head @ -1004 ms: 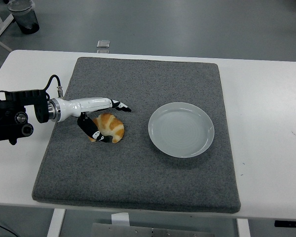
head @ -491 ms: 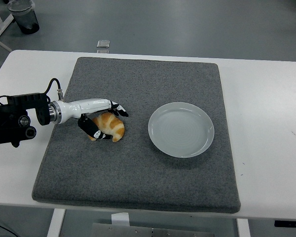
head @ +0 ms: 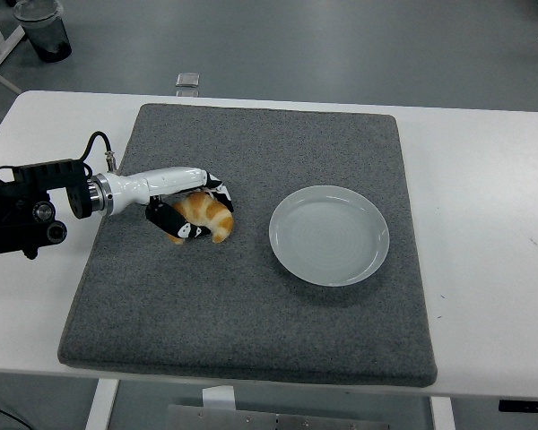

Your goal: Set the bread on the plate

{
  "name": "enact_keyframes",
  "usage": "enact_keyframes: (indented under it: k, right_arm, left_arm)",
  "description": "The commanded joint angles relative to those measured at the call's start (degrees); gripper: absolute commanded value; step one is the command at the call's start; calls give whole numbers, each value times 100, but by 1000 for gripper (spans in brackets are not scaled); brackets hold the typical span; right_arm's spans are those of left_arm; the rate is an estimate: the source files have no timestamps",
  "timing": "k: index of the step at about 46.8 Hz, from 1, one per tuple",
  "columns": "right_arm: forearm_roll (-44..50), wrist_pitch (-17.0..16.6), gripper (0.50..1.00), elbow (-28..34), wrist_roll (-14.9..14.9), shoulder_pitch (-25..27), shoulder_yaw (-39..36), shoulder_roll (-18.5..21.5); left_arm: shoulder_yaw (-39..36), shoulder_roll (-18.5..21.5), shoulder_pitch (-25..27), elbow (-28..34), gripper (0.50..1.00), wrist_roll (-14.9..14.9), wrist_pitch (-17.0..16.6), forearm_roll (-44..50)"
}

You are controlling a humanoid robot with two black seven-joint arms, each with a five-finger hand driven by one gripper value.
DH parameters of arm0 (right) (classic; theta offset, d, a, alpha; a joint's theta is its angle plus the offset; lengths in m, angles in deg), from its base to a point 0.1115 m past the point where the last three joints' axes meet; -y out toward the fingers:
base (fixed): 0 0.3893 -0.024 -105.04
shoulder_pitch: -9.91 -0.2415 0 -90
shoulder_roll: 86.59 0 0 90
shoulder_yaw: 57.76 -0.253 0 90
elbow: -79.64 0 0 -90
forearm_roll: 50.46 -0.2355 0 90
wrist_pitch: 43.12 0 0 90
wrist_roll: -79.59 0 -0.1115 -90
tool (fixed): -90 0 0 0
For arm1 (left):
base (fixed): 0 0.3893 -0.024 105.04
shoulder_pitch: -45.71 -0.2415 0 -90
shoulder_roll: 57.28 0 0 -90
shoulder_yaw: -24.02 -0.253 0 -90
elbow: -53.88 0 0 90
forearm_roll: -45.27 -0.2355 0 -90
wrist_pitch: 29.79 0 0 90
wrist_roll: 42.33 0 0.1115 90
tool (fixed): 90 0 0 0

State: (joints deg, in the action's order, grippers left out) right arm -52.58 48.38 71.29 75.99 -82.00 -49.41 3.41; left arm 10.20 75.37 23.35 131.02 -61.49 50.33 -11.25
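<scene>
Left hand point(head: 190, 208) is wrapped round the bread point(head: 204, 218): fingers curl over its far side, thumb tucks under the near edge, so it's a pinch-type grip across the short width, prob. because that's the only span the hand can close on. Bread, a golden croissant-like piece, is on the grey mat point(head: 251, 305), left of centre. Can't tell whether it's lifted or just resting on the mat; no clear gap or shadow either way.

Plate point(head: 329, 235) is on the same mat, to the right of the bread, apart from it, empty, w/ nothing between the two. So the carry looks like a short sideways move to the right, judged from layout only. Task not done yet: bread is off the plate.

Hidden/unclear: the fingertips behind the bread can't be made out, so contact on the far side is a guess. Left arm is cut off at the pic's left edge. Right arm isn't visible at all. Mat covers most of the white table point(head: 484, 224).
</scene>
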Motion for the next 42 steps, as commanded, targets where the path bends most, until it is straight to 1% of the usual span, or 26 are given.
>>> enact_keyframes:
  k: [1,11,16,20,28,35,42]
  right_arm:
    - [0,0,932,0,0,-2,0,0]
    - [0,0,930,0,0,6,9,0]
    - [0,0,930,0,0,6,9,0]
    - [0,0,930,0,0,6,9,0]
    - [0,0,932,0,0,6,9,0]
    - [0,0,930,0,0,6,9,0]
    - [0,0,930,0,0,-2,9,0]
  left_arm:
    - [64,24,-6,-24,500,0,12,17]
    - [152,130,-23,-41,500,-9,-6,35]
    - [293,270,-15,-59,500,-114,-6,0]
    - [372,341,21,-103,500,-132,3,-9]
    - [346,630,503,-129,500,-132,47,-62]
    - [346,824,943,-243,500,-140,117,-413]
    - [372,851,1409,-393,500,-140,407,-466]
